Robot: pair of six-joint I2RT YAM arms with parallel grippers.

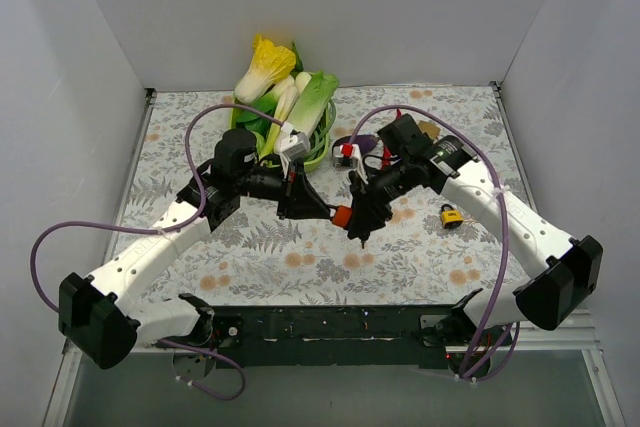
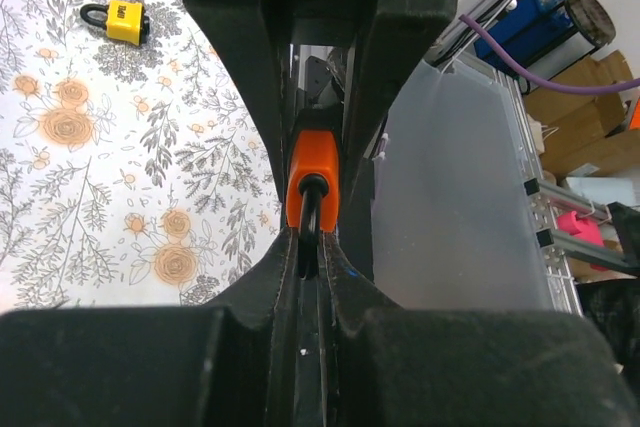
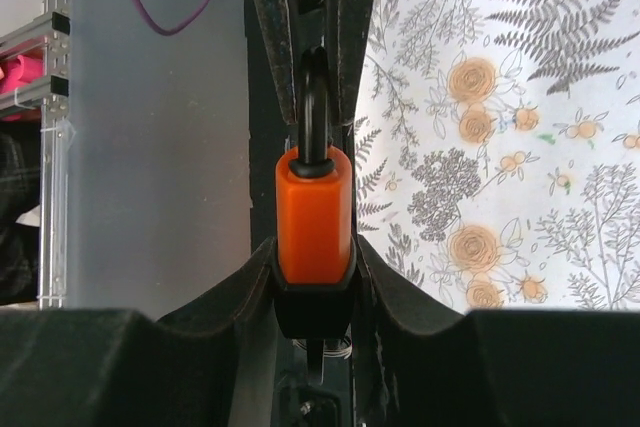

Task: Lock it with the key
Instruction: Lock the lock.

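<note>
An orange padlock (image 1: 341, 215) hangs in the air between my two grippers, above the middle of the floral table. My left gripper (image 1: 325, 212) is shut on its black shackle (image 2: 312, 217); the orange body (image 2: 313, 182) sticks out beyond the fingertips. My right gripper (image 1: 358, 217) is shut on the padlock's lower body (image 3: 313, 212), at its black base. A thin key (image 3: 312, 355) sticks out of that base, edge-on between my right fingers. The shackle (image 3: 316, 117) runs up into the left fingers (image 3: 272, 7).
A yellow padlock (image 1: 451, 215) with keys lies on the table to the right and also shows in the left wrist view (image 2: 124, 21). A green basket (image 1: 322, 152) of vegetables stands at the back middle. A purple eggplant lies next to it.
</note>
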